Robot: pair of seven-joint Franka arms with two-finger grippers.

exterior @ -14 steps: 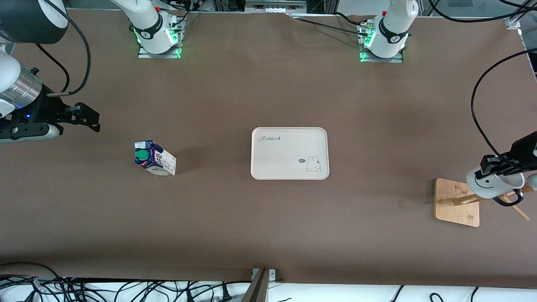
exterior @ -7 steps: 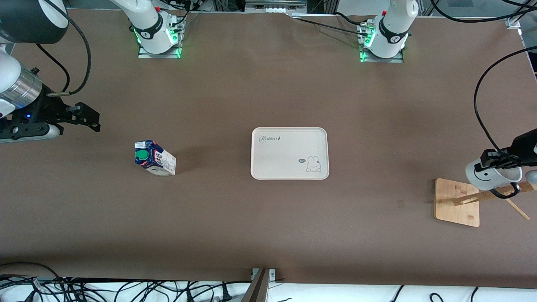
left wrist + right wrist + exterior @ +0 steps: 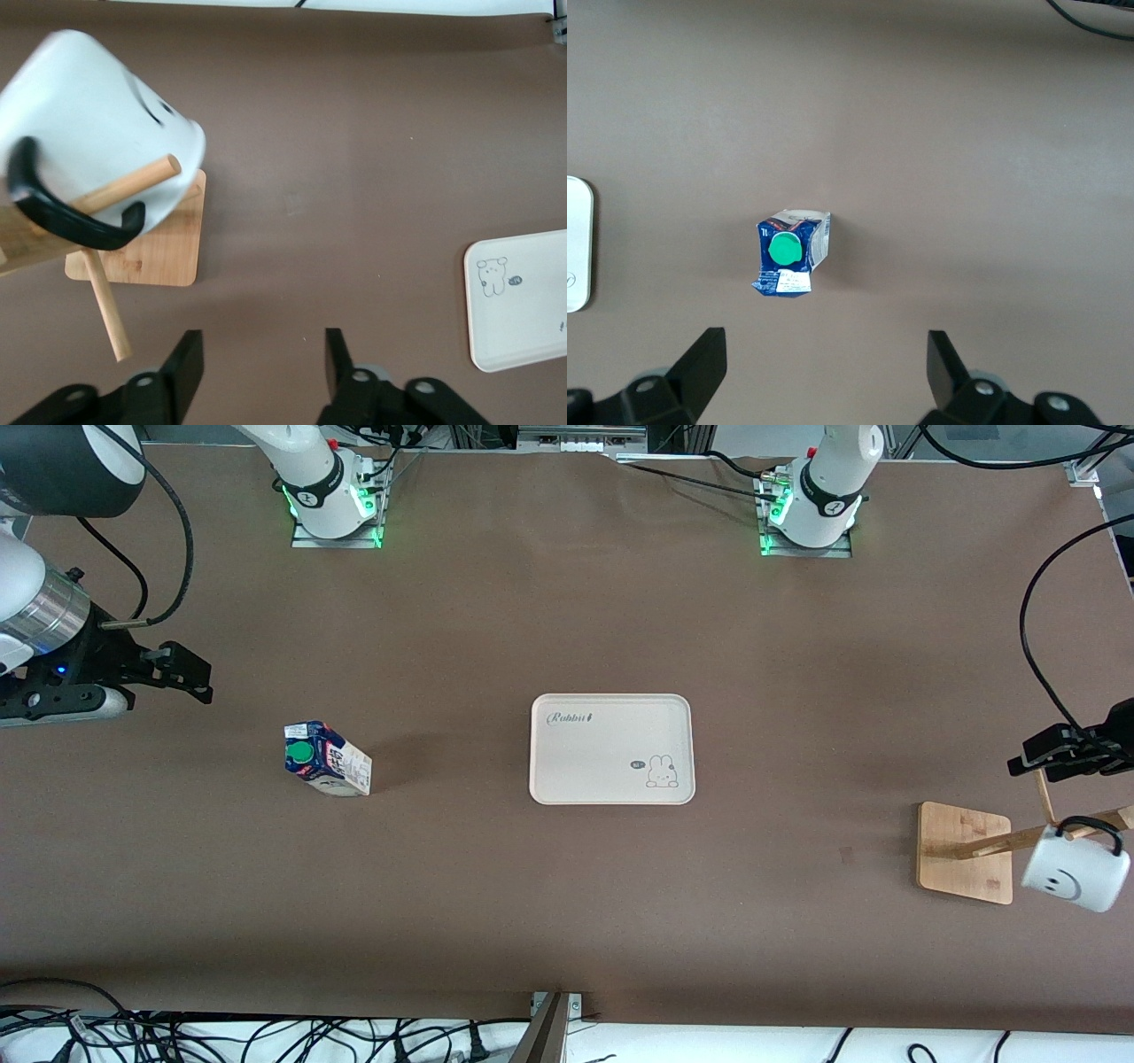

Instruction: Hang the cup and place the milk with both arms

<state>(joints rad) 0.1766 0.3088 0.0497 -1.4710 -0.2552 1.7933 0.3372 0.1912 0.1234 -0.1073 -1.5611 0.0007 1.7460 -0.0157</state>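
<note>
Although the cup (image 3: 1075,872) hangs by its black handle on a peg of the wooden rack (image 3: 966,852) at the left arm's end of the table, we judge it could slip off, since it tilts near the peg's tip. In the front view the left gripper (image 3: 1041,762) hovers above the rack, holding nothing; the milk (image 3: 326,758) stands near the right gripper (image 3: 182,675), well apart from the tray (image 3: 611,749).

In the left wrist view we see the jaws apart and empty.

In the right wrist view the spread jaws sit over the carton; a skewed descent could topple it.
</note>
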